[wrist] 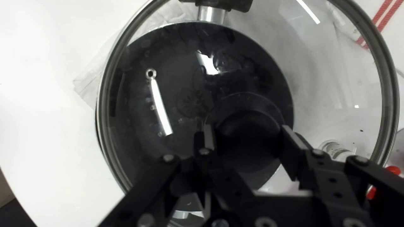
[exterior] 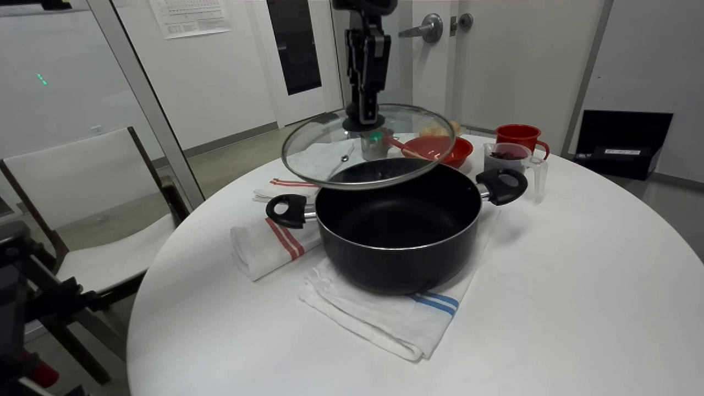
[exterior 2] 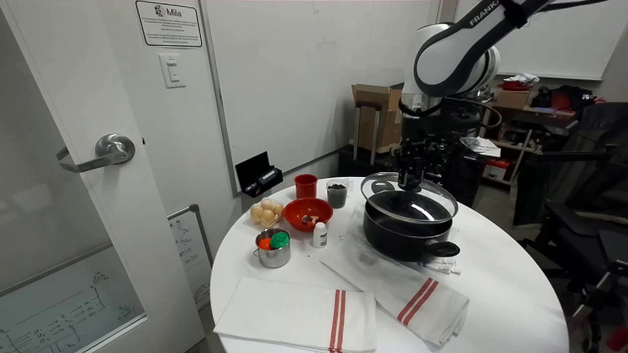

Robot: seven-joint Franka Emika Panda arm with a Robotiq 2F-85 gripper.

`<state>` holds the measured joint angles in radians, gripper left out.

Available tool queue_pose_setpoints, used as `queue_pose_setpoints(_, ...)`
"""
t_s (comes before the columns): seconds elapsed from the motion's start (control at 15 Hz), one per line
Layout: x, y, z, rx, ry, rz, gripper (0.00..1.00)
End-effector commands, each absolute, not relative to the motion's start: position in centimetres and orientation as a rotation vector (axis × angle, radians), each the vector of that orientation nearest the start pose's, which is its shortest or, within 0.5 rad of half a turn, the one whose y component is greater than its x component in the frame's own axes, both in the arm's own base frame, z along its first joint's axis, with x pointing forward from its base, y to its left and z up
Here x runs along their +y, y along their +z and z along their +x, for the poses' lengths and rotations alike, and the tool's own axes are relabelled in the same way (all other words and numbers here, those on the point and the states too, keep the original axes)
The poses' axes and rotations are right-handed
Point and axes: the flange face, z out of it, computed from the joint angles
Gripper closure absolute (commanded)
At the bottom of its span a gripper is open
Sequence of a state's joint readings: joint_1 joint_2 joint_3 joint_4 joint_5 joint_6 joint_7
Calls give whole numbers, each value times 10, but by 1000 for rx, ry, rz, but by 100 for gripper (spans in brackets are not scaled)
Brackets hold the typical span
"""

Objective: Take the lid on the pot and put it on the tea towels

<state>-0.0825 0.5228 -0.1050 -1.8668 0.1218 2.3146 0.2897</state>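
Note:
The glass lid (exterior: 322,144) hangs above the black pot (exterior: 399,264), raised off it and shifted partly off its opening. The lid also shows over the pot (exterior 2: 392,241) in an exterior view (exterior 2: 417,208) and fills much of the wrist view (wrist: 192,85). My gripper (exterior: 366,116) is shut on the lid's black knob; its fingers stand on either side of the knob in the wrist view (wrist: 247,135). White tea towels lie flat: a blue-striped one (exterior: 379,330) under the pot, a red-striped one (exterior 2: 424,306) beside it, and another red-striped one (exterior 2: 289,311) further off.
A red bowl (exterior 2: 308,214), a red cup (exterior 2: 306,186), a clear measuring cup (exterior 2: 337,193), a white bottle (exterior 2: 320,235), a steel cup (exterior 2: 273,255) with coloured items and a pack of eggs (exterior 2: 266,212) stand near the towels. The pot's handles (exterior: 501,187) stick out sideways.

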Motion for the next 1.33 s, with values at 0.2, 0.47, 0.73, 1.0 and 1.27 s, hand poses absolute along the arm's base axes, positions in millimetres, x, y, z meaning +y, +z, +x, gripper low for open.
queue_pose_setpoints(0.2, -43, 290, 632, 626, 67, -3089, 75)
queue_pose_setpoints(0.47, 12, 299, 648, 462, 112, -3171, 75)
queue_pose_setpoints(0.73, 62, 303, 663, 314, 155, -3245, 75)
queue_pose_setpoints(1.0, 106, 293, 685, 216, 179, -3280, 75)
queue_pose_setpoints(1.27, 130, 266, 709, 165, 214, -3271, 75)
